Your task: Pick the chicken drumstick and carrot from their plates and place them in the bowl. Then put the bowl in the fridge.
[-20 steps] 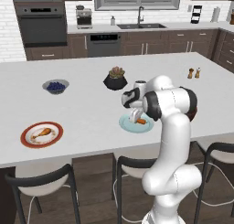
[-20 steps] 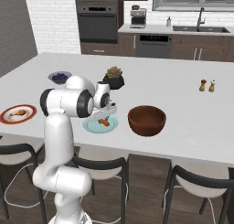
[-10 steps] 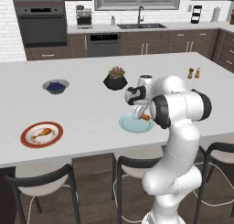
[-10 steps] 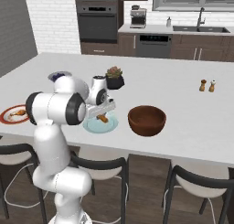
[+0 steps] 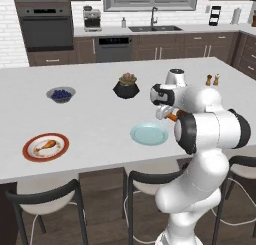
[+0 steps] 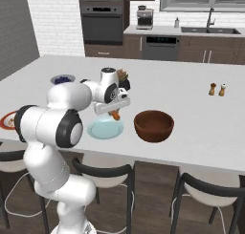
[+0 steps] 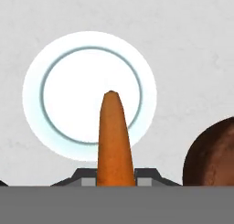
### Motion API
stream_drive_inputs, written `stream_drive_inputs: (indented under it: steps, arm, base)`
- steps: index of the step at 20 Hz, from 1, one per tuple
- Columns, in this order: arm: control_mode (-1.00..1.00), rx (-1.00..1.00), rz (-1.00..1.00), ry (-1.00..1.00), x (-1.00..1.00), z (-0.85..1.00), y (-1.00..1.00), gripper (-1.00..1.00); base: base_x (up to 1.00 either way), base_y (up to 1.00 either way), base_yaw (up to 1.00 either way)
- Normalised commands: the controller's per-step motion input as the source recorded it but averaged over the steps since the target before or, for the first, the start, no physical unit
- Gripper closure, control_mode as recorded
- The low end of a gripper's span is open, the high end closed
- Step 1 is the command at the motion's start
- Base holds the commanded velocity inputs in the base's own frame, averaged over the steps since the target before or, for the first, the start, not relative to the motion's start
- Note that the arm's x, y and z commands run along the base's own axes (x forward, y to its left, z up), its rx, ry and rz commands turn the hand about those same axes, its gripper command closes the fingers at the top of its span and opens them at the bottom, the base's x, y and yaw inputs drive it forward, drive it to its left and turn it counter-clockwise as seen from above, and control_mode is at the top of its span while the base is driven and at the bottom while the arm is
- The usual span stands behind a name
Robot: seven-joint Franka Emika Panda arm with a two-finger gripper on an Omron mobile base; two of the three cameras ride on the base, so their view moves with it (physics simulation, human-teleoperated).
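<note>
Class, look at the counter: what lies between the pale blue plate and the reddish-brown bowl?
Bare white counter. In the right base view the pale blue plate and the bowl sit side by side, apart; the carrot hangs above, in the end effector.

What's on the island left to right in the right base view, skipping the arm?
Red-rimmed plate at the left edge → blueberry bowl → pale blue plate → wooden bowl → salt and pepper shakers. The carrot and the plant pot overlap the arm, so I left them unplaced.
</note>
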Motion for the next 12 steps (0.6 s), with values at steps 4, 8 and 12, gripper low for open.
stream_drive_inputs:
  steps: [4,8,12]
  arm:
    - [-1.00,0.00,-0.20,0.00,0.00,0.44,-1.00,1.00]
    - [-1.00,0.00,-0.15,-0.02,0.00,0.37,-1.00,1.00]
    - [-1.00,0.06,-0.11,-0.05,-0.22,0.10,-0.96,1.00]
  base:
    - [0.00,0.00,0.00]
    - [0.00,0.00,0.00]
    - [0.00,0.00,0.00]
